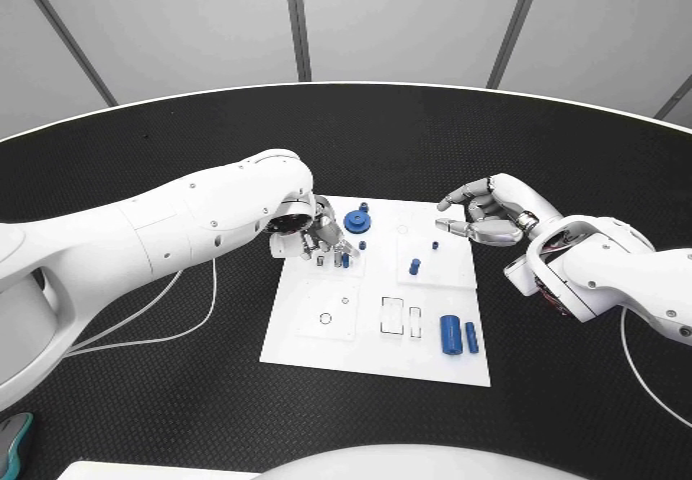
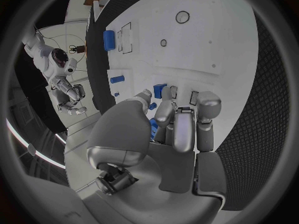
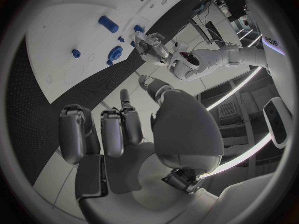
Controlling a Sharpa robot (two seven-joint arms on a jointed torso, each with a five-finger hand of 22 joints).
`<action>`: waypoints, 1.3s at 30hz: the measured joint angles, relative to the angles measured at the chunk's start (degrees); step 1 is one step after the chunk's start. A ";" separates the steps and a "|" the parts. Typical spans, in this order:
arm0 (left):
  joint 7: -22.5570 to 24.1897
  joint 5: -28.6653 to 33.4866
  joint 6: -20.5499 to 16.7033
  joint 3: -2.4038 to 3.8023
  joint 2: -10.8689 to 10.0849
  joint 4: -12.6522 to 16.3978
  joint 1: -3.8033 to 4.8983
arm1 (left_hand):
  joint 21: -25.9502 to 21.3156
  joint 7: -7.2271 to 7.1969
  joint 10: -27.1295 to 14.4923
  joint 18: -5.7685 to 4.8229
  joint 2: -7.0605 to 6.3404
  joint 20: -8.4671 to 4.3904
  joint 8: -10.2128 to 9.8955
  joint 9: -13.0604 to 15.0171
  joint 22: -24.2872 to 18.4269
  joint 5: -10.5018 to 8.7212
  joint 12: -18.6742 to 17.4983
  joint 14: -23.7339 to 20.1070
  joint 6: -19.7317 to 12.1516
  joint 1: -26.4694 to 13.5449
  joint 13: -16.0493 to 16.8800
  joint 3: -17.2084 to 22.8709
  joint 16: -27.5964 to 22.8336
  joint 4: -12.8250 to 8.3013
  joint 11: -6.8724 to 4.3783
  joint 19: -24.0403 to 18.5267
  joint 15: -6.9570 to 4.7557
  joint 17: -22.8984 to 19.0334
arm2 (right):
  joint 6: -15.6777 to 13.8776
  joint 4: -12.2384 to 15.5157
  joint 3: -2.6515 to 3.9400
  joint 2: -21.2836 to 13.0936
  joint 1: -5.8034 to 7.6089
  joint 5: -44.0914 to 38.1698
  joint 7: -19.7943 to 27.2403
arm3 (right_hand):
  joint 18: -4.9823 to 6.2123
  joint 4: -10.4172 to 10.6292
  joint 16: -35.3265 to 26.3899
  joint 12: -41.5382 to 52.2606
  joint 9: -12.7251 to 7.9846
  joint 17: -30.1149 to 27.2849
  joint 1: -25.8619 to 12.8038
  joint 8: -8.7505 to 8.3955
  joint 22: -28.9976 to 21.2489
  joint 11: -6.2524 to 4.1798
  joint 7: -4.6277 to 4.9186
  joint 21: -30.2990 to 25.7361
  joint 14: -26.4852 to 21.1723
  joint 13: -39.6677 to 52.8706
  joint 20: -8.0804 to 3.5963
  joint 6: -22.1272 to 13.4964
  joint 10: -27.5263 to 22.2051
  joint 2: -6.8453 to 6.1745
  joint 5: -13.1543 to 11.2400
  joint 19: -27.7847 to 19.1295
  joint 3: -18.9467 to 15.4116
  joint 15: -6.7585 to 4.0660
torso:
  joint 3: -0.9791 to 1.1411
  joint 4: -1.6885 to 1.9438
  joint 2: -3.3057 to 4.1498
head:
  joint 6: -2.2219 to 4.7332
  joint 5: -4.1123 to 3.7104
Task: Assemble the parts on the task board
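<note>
Left hand (image 1: 306, 228) has its fingers (image 2: 177, 127) bunched together pointing down at the upper left part of the task board (image 1: 346, 340), and the left wrist view shows a small blue part (image 2: 153, 127) still on the board beyond the thumb and fingers, so it's not holding that one; from the head view you can barely make it out under the hand. The wrist view also catches another little blue part (image 2: 159, 90) standing in the board right at the fingertips. Right hand (image 1: 483, 215) hovers just off the board's upper right edge, over the black desk (image 1: 173, 400), fingers (image 3: 112, 132) loosely curled and apart with nothing in them, palm turned toward the board. The board is a flat white plate with outlined slots and round holes. On it: a round blue gear-like part (image 1: 358, 221) near the top by the left hand, a short blue peg (image 1: 414, 266) upright in the middle, and two blue cylinders (image 1: 459, 335) lying side by side near the lower right corner. The desk surface looks like textured black mesh, and both arms are smooth white shells with silver metal hands.
</note>
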 measured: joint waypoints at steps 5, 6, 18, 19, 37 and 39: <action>0.00 0.00 0.13 0.00 0.09 -0.01 0.00 | 0.00 0.00 0.00 0.01 -0.18 0.00 0.00 0.26 0.00 0.00 0.00 0.00 0.00 1.72 -0.09 1.11 0.00 -0.28 0.00 0.00 0.00 0.00 | 0.04 -0.03 0.00 0.05 0.00 0.00 -0.03 | 0.00 0.00 0.00 0.00 0.00 0.00 0.00 0.00 0.00 0.00 0.00 0.00 0.00 0.00 0.00 0.00 0.00 0.00 0.00 0.00 0.00 0.00 | -0.01 0.00 -0.03 | -0.08 0.02; 0.00 0.00 0.15 -0.01 0.09 -0.01 0.00 | 0.00 0.00 0.00 0.00 -0.20 0.00 0.00 0.26 0.00 0.00 0.00 0.00 0.00 1.72 -0.09 1.29 0.00 -0.33 0.00 0.00 0.00 0.00 | 0.05 -0.04 0.00 0.06 0.00 0.00 -0.04 | 0.00 0.00 0.00 0.00 0.00 0.00 0.00 0.00 0.00 0.00 0.00 0.00 0.00 0.00 0.00 0.00 0.00 0.00 0.00 0.00 0.00 0.00 | 0.00 0.00 -0.03 | -0.09 0.04; 0.23 0.95 0.28 -0.02 0.03 0.04 0.00 | 0.22 -0.20 -0.72 0.01 -1.09 -0.21 -0.84 0.56 0.13 -0.28 -0.35 0.00 -0.83 8.64 -0.90 15.71 0.00 -4.08 -0.29 -0.21 -0.43 -0.04 | 0.08 -0.11 0.00 0.12 0.00 0.00 -0.09 | 0.00 0.17 0.00 0.00 0.00 0.04 0.00 0.00 0.00 0.00 0.00 0.00 0.00 0.00 0.00 0.00 0.00 0.00 0.21 0.00 0.16 0.00 | 0.00 -0.01 -0.03 | -0.22 0.09; 0.25 1.12 0.35 -0.02 0.02 0.06 0.00 | 0.40 -0.08 -0.82 0.01 -1.56 -0.15 -0.97 0.74 0.13 -0.28 -0.57 0.00 -1.15 8.75 -1.07 18.05 0.00 -3.93 -0.19 -0.28 -0.43 -0.04 | 0.08 -0.11 0.00 0.12 0.00 0.00 -0.09 | 0.00 0.16 0.00 0.00 0.00 0.05 0.00 0.00 0.00 0.00 0.00 0.00 0.00 0.00 0.00 0.00 0.00 0.00 0.21 0.00 0.16 0.00 | 0.00 -0.01 -0.03 | -0.24 0.10; 0.84 4.81 -0.77 -0.02 -1.31 0.66 0.00 | 0.67 0.73 -1.02 0.01 -5.23 0.36 1.38 5.25 0.22 1.07 -0.90 0.00 -2.37 -0.15 -2.44 32.95 0.00 -7.50 0.01 -0.80 -0.42 -0.04 | 0.23 -0.27 0.00 0.21 0.00 0.00 -0.20 | 0.00 0.16 0.00 0.00 0.00 0.03 0.00 0.00 0.00 0.00 0.00 0.00 0.00 0.04 0.00 0.00 0.00 0.00 0.21 0.00 0.16 0.00 | 0.00 0.05 -0.10 | -0.29 0.22; 0.96 5.33 -1.31 -0.02 -1.72 1.00 0.00 | 0.86 0.73 -1.02 0.01 -5.34 0.36 1.62 5.34 0.30 1.13 -0.90 0.01 -2.37 -0.26 -2.44 32.95 0.00 -7.50 0.01 -0.80 -0.42 -0.03 | 0.25 -0.31 0.00 0.20 0.00 0.00 -0.21 | 0.00 0.16 0.00 0.00 0.00 0.03 0.00 0.00 0.00 0.00 0.00 0.00 0.00 0.04 0.00 0.00 0.00 0.00 0.21 0.00 0.16 0.00 | 0.00 0.06 -0.11 | -0.30 0.24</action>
